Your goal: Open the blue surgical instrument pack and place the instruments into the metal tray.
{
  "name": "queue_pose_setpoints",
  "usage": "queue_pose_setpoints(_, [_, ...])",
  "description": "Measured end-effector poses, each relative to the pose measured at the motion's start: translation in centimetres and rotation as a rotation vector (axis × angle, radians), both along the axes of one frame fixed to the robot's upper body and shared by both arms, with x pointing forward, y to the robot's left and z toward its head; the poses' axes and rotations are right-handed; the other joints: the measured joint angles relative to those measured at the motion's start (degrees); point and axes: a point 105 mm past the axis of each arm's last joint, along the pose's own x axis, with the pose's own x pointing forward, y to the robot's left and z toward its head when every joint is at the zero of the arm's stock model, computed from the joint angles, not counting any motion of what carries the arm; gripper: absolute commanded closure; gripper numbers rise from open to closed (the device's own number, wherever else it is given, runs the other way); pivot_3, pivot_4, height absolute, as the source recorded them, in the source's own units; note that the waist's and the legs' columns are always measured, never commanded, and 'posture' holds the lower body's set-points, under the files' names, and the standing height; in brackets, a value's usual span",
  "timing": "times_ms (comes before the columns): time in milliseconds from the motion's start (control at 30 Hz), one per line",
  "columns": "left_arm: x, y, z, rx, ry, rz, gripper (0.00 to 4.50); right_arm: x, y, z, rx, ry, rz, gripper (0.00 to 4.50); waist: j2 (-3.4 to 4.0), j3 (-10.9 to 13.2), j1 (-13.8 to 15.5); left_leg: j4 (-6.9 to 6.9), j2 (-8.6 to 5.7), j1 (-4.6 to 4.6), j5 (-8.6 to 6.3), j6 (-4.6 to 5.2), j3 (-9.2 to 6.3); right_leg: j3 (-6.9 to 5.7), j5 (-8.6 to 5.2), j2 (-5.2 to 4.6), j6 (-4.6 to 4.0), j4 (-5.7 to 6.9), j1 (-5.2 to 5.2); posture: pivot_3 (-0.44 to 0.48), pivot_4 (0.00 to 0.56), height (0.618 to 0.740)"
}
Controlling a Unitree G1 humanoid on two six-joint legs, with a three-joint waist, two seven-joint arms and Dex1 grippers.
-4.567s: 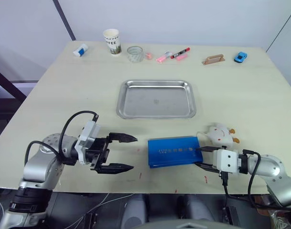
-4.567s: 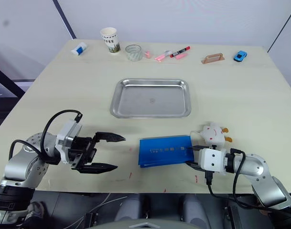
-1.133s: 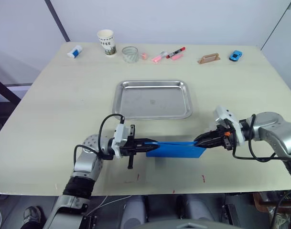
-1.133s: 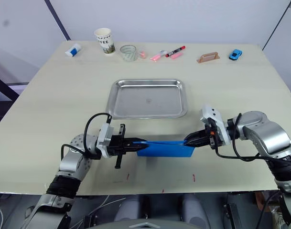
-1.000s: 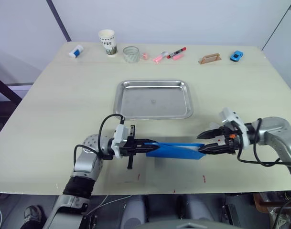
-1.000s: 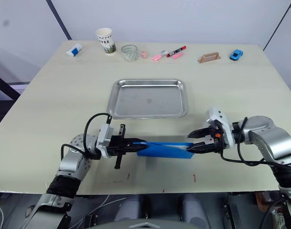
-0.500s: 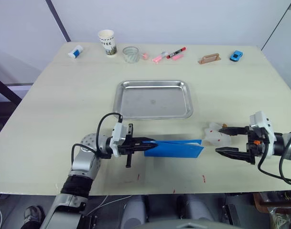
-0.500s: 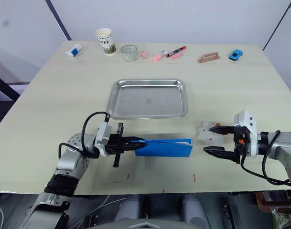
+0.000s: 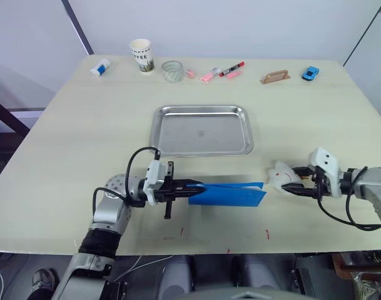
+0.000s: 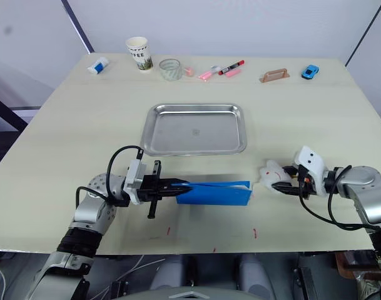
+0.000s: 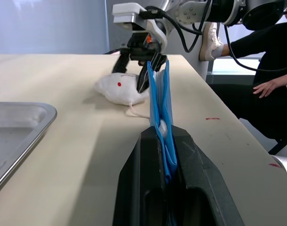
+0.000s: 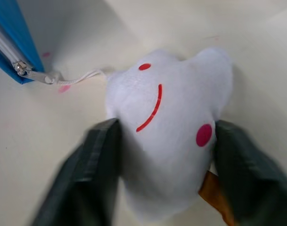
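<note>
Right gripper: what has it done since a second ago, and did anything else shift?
The right gripper let go of the blue pack, drew back to the robot's right, and now closes around the white plush charm tied to the zipper pull. The left gripper stays clamped on the pack's other end. The metal tray is unmoved and holds no instruments.

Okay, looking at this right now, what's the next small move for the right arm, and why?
Probably pull the white plush charm away from the blue pack. The right tool straddles it, its cord runs to the zipper pull, and the left tool pins the pack.
</note>
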Motion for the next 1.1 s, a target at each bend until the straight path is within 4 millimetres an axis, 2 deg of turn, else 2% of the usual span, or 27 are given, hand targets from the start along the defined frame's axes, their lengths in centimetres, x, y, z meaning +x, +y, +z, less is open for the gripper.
queue_pose_setpoints(33, [0.0,0.0,0.0,0.000,-0.001,0.001,4.50,0.0,0.0,0.0,0.000,0.000,0.003,3.05,0.00,0.00,0.00,0.00,0.00,0.00,0.00,0.00,-0.01,0.00,0.00,0.00,0.00,0.00,0.00,0.000,0.150,0.740])
queue_pose_setpoints(133, [0.0,0.0,0.0,0.000,-0.002,0.007,4.50,0.0,0.4,0.4,0.008,-0.002,0.017,4.34,0.00,0.00,0.03,0.00,0.00,0.00,0.00,0.00,0.00,0.00,0.00,0.00,0.00,0.00,0.00,0.000,0.150,0.740])
queue_pose_setpoints(167, [0.0,0.0,0.0,0.000,-0.002,0.008,4.50,-0.1,0.5,0.5,0.011,0.002,0.018,4.49,0.00,0.00,0.02,0.00,0.00,0.00,0.00,-0.01,-0.01,-0.01,0.00,0.00,0.00,0.00,0.00,0.000,0.150,0.740])
queue_pose_setpoints(300, [0.0,0.0,0.1,0.000,-0.006,0.010,4.50,-0.3,0.8,1.2,0.048,0.014,0.012,4.49,0.02,0.01,0.05,0.00,0.00,-0.01,0.00,-0.01,0.00,0.00,0.00,-0.01,0.00,0.00,0.00,0.000,0.150,0.740])
queue_pose_setpoints(367, [0.0,-0.1,0.1,0.001,-0.005,0.012,4.50,-0.5,1.1,2.3,0.082,-0.003,0.018,4.49,0.02,0.01,0.09,0.00,0.00,-0.01,0.00,0.00,-0.01,-0.01,0.00,-0.01,0.00,0.00,0.00,0.000,0.150,0.740])
queue_pose_setpoints(433, [0.1,-0.1,0.1,0.002,-0.004,0.019,4.50,-1.0,1.4,4.6,0.147,-0.021,0.026,4.49,0.04,0.03,0.14,0.00,0.00,-0.02,0.00,0.00,-0.02,-0.01,0.00,-0.02,0.00,0.00,0.00,0.000,0.150,0.740])
queue_pose_setpoints(667, [0.1,0.0,0.1,0.009,0.001,0.026,4.50,-2.9,2.3,8.9,0.253,-0.009,0.051,4.49,0.04,0.02,0.16,0.00,0.00,-0.02,-0.10,0.18,-0.07,-0.02,0.00,-0.03,0.00,-0.01,0.00,0.000,0.150,0.740])
queue_pose_setpoints(867, [0.2,0.1,0.1,0.013,0.007,0.028,4.50,-3.5,2.9,10.3,0.329,0.031,0.067,4.49,0.04,0.03,0.13,-0.01,0.00,-0.02,-0.11,0.20,-0.10,-0.01,0.00,-0.03,0.00,0.00,0.00,0.000,0.150,0.740])
queue_pose_setpoints(1000, [0.1,0.1,0.1,0.016,0.006,0.027,4.50,-3.6,4.5,12.4,0.407,0.019,0.114,4.49,0.04,0.03,0.10,-0.01,0.00,-0.03,-0.12,0.21,-0.32,-0.02,0.00,-0.03,-0.01,-0.01,0.00,0.000,0.150,0.740])
queue_pose_setpoints(1100, [0.2,0.1,0.1,0.017,0.004,0.027,4.50,-3.4,5.6,13.0,0.435,0.014,0.135,4.49,0.04,0.03,0.15,-0.01,-0.01,-0.05,-0.13,0.22,-0.36,-0.03,0.00,-0.04,0.00,-0.01,0.00,0.000,0.150,0.740])
